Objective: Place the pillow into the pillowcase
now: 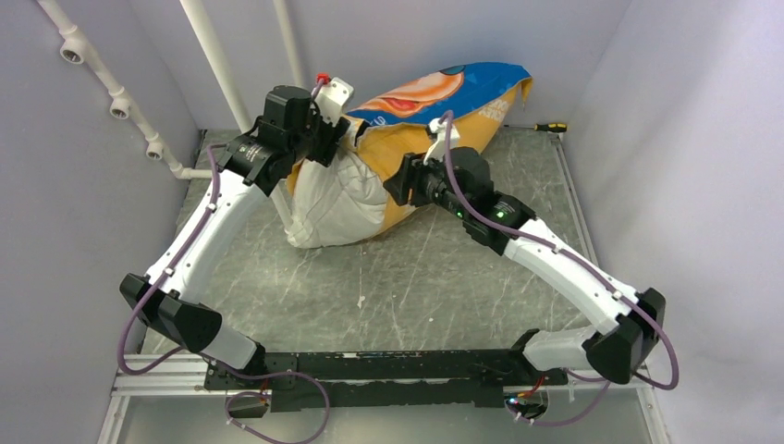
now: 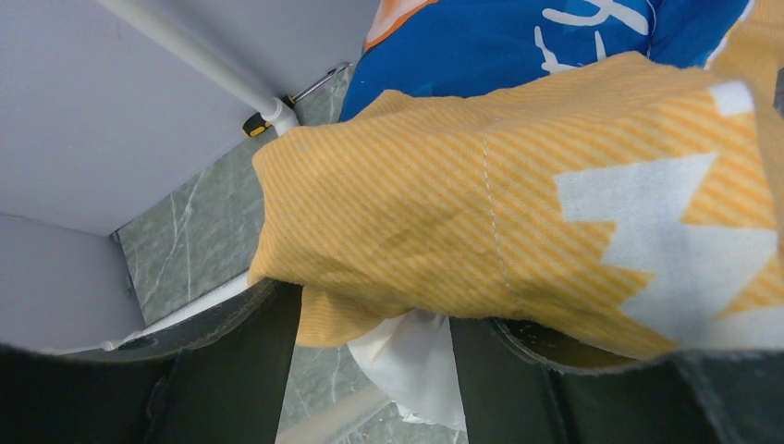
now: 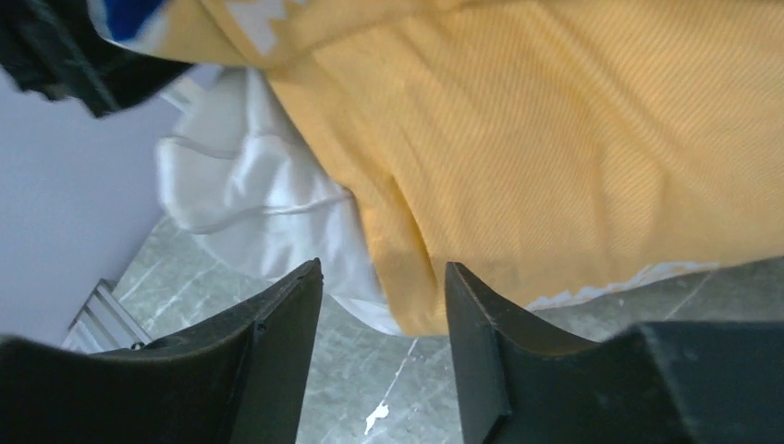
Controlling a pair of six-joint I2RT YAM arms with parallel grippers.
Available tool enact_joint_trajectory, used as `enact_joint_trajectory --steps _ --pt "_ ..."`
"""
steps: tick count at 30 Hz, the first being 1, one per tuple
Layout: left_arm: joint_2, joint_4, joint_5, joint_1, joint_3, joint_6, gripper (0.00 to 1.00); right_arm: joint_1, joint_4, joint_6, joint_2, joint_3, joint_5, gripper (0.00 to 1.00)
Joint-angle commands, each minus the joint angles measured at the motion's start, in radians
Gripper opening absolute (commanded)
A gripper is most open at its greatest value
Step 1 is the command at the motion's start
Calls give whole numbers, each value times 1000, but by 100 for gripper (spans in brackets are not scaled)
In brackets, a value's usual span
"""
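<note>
1. a plump white pillow (image 1: pixel 337 208) lies toward the back of the grey marbled table (image 1: pixel 416 287). its far end is tucked inside the pillowcase (image 1: pixel 444 102), while its near left end bulges out bare.
2. the pillowcase leans up against the back wall. its blue printed side faces up, and its yellow-orange side lies below, wrapped around the pillow's right flank.
3. the left gripper (image 1: pixel 335 139) sits at the mouth of the pillowcase, on the far left side of the pillow. seen from the left wrist, its fingers (image 2: pixel 254 370) stand well apart, with a fold of yellow striped cloth and a tongue of white pillow fabric between them. a sliver of table shows beside the cloth, so the fingers pinch nothing.
4. the right gripper (image 1: pixel 396 185) sits at the near right side of the bundle, by the yellow edge. seen from the right wrist, its fingers (image 3: pixel 282 342) are parted. the yellow hem hangs just at the top of the gap and bare table shows through below it, so the fingers hold nothing.
5. a screwdriver (image 1: pixel 547 127) with a yellow-and-black handle lies at the back right of the table, apart from the bundle. white pipes (image 1: pixel 120 102) run down the left wall.
</note>
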Motion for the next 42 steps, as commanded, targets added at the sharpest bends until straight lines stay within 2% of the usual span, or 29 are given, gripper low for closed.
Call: enact_joint_trajectory --steps 1,6,7,10,12,15,19,23,27,31,36,39,42 --pt "-30 73 -4 11 21 -14 63 1 -22 -3 67 -24 -17 52" --pt "-35 55 -7 11 28 -14 64 4 -32 30 108 -30 -46 51" --pt "-37 53 -9 11 25 -17 64 4 -36 37 111 -36 -37 47" --pt "-46 40 -8 11 24 -21 65 4 -51 57 97 -44 27 10" --pt "-48 20 -12 11 36 -24 71 4 -63 56 79 -39 32 0" --pt "-43 -67 -19 11 80 -46 80 4 -78 52 41 -26 10 0" --pt "-54 -215 -4 11 136 -124 84 -4 -85 67 -3 0 -27 0" --pt "-89 -347 -13 12 204 -192 94 -51 -75 101 -6 40 -137 0" --pt "-149 -405 14 12 243 -248 96 -121 -57 125 6 102 -247 0" --pt "-213 -392 115 12 227 -287 99 -175 -57 138 35 198 -346 0" --pt "-252 -306 365 11 103 -293 98 -188 -85 140 85 341 -402 0" --pt "-247 -198 390 11 -27 -320 96 -192 -102 142 108 395 -431 0" --pt "-267 0 317 11 -197 -347 99 -193 -102 151 122 402 -458 0"
